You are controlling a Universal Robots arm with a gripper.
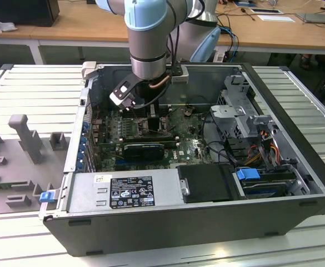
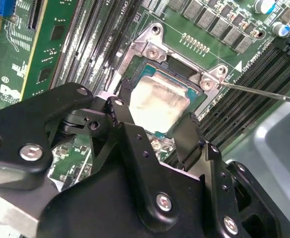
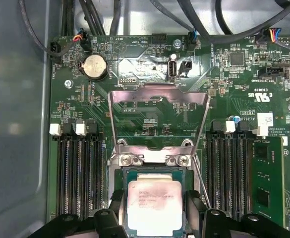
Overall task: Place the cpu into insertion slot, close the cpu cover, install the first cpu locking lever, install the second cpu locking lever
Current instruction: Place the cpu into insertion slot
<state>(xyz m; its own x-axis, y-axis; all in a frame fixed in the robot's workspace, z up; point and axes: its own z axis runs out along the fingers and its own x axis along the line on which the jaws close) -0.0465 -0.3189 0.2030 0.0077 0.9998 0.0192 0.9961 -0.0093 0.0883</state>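
End effector (image 2: 156,115) looks open around the cpu (image 3: 154,206), lying in the insertion slot (image 3: 154,172); the cpu cover (image 3: 157,92) stands raised beyond the slot. The cpu is out of the grip.

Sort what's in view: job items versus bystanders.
Job:
cpu, at the insertion slot
cpu cover, flipped open
locking lever
end effector, at the cpu

Bystanders:
coin battery
memory slots
power supply
grey fixture outside the case
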